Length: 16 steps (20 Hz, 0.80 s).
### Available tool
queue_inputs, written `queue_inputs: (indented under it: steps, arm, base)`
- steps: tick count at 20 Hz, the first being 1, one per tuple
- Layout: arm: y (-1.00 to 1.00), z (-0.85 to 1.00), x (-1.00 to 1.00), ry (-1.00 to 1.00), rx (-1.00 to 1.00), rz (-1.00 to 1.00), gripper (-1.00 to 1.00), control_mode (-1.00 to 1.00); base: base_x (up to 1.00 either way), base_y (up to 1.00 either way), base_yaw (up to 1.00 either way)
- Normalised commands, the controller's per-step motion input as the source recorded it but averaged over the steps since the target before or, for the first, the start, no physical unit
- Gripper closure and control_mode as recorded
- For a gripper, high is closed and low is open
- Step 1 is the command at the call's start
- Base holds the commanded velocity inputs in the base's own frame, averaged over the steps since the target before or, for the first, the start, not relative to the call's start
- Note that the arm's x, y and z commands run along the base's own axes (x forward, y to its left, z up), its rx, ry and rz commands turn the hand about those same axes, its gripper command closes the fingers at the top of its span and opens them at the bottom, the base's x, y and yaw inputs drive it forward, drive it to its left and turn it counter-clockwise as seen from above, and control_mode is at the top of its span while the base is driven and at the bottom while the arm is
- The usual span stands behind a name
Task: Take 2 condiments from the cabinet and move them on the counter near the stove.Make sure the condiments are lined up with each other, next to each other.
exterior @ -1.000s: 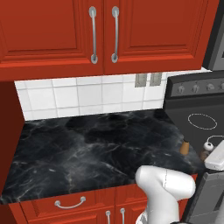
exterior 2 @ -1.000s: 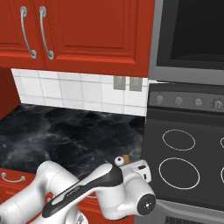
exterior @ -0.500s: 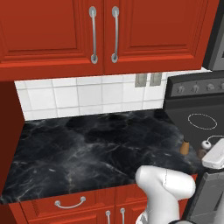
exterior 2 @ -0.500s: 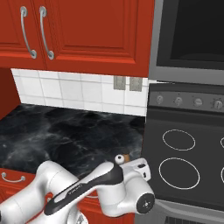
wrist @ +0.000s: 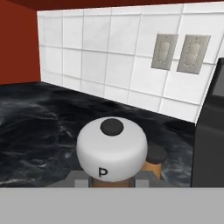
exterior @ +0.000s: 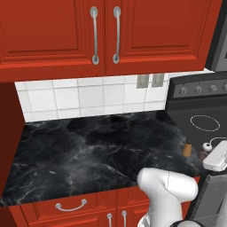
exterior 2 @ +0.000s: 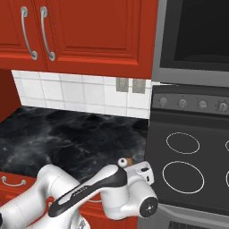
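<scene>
My gripper (wrist: pixel 111 181) is shut on the pale grey-topped condiment (wrist: pixel 111 148), whose cap bears a dark knob and a "P". It is held upright above the black counter (wrist: pixel 39 127), close to the stove (wrist: pixel 211 144). The dark-capped brown condiment (wrist: pixel 154 160) stands just behind it to the right, very near or touching. In the left base view the brown condiment (exterior: pixel 187 150) sits at the counter's (exterior: pixel 88 150) right edge beside the stove (exterior: pixel 204 122), with my white hand just right of it. The red cabinet (exterior: pixel 57 35) has both doors closed.
Two grey wall outlets (wrist: pixel 177 52) sit in the white tiled backsplash. A grey microwave (exterior 2: pixel 197 36) hangs above the stove (exterior 2: pixel 188 152). Red drawers (exterior: pixel 71 206) run under the counter, and a red side wall (exterior: pixel 9 133) bounds it on the left.
</scene>
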Motion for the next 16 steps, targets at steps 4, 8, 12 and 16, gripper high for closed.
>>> queue_inputs:
  steps: [4,8,12,16]
  arm:
    - [0.0,-0.15,0.04,-0.01,0.0,0.0,1.0,-1.0]
    - [0.0,-0.09,0.09,0.0,0.0,0.0,1.0,-1.0]
    - [0.0,-0.03,0.11,0.0,0.0,0.0,1.0,-1.0]
    - [-0.02,-0.06,0.06,0.0,0.0,0.0,1.0,-1.0]
  base:
    - [0.0,0.0,0.0]
    - [0.0,0.0,0.0]
    - [0.0,0.0,0.0]
    - [0.0,0.0,0.0]
